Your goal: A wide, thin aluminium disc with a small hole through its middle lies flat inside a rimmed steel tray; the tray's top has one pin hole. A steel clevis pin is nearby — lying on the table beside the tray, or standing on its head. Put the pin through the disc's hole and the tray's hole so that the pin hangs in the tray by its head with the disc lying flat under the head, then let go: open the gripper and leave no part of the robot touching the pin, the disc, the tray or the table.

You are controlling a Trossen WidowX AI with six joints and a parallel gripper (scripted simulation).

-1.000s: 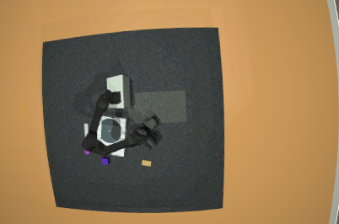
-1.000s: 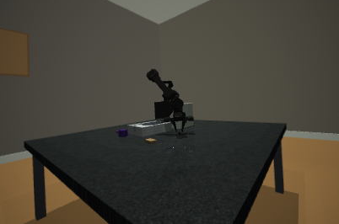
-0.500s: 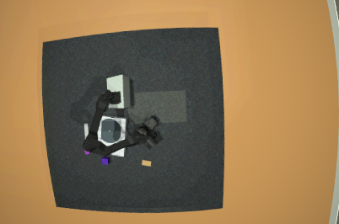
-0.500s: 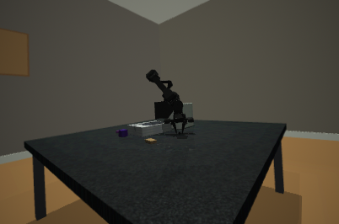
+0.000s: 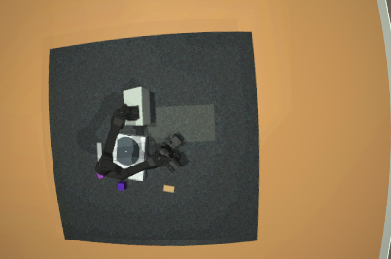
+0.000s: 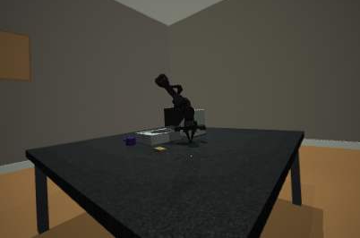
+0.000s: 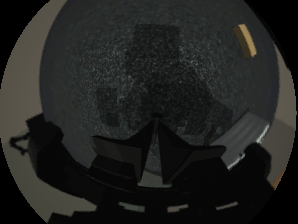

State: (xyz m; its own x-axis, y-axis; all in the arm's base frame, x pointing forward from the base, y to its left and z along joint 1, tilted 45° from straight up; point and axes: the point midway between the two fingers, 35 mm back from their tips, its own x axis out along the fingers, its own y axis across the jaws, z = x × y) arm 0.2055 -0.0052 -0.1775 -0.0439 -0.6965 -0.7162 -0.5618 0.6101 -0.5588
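Note:
The disc [image 5: 127, 159] lies flat in the rimmed steel tray [image 5: 141, 176] [image 6: 152, 139] [image 7: 241, 141], with a small light dot at its middle. My gripper [image 6: 191, 141] [image 7: 156, 123] points down, low over the table beside the tray, on the side away from the magenta piece. Its fingertips are nearly together and shut on the clevis pin [image 7: 157, 115], of which only a small dark bit shows at the tips in the wrist view. The rest of the pin is hidden by the fingers, so I cannot tell its tilt or whether it touches the table.
A pale box [image 5: 133, 95] [image 6: 200, 119] stands behind the tray, by the arm's base. A tan block [image 5: 168, 188] [image 6: 160, 149] [image 7: 244, 40] and a purple block [image 5: 122, 186] [image 6: 130, 141] lie on the table. A magenta piece [image 5: 100, 176] and a white strip [image 5: 99, 149] lie beside the tray.

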